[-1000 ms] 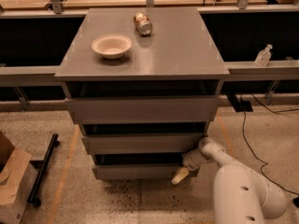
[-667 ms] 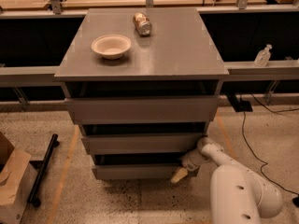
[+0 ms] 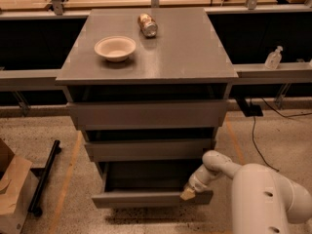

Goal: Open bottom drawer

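Drawn forward since the earlier frame, the bottom drawer [image 3: 146,198] now stands partly open at 6 o'clock in the camera view. Its flat grey front sits clear of the cabinet [image 3: 195,57], and a dark band of interior shows behind it. A moment ago that front lay much closer under the middle drawer [image 3: 148,149]. The gripper [image 3: 188,193] has travelled with it, down and toward the camera. It sits at 5 o'clock in the view, with its tan tip against the top edge of the drawer front near the right end. The gripper is partly open, but I cannot tell whether it clamps the panel or only hooks behind it. The white arm [image 3: 219,165] reaches in from the lower right, at 4 o'clock from the drawer.

The middle drawer and top drawer [image 3: 146,114] hold their places, each showing only a narrow dark gap above it. On the cabinet top, the bowl [image 3: 115,48] rests at 10 o'clock and the can [image 3: 147,25] lies on its side at 12 o'clock, both undisturbed.

I judge the pull to be working and the task well under way. How far the drawer can still slide, I cannot read from this view. A further straight pull toward 6 o'clock looks like the remaining step, and I would watch that the tip does not slip off the handleless edge.
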`<action>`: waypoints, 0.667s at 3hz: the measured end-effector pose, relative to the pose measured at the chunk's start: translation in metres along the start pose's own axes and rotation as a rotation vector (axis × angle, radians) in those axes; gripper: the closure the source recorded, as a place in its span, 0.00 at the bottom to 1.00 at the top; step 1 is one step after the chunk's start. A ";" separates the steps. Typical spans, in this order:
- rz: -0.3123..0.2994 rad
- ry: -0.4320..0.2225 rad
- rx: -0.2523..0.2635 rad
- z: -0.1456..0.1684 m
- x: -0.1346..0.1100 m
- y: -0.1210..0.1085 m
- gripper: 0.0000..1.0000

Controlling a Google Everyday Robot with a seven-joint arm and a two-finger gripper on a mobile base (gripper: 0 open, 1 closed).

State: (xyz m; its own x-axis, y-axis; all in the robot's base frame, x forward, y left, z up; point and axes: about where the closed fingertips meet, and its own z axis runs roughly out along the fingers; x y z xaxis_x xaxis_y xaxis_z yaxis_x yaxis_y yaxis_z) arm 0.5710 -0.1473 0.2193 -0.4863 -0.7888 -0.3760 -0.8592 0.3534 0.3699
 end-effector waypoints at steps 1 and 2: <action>-0.018 0.079 -0.136 -0.004 0.001 0.050 0.71; -0.018 0.112 -0.206 -0.005 0.009 0.069 0.47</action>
State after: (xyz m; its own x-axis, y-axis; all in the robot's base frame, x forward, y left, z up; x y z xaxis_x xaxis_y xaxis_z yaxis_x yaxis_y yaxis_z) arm 0.5083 -0.1332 0.2457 -0.4409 -0.8489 -0.2916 -0.8114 0.2381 0.5337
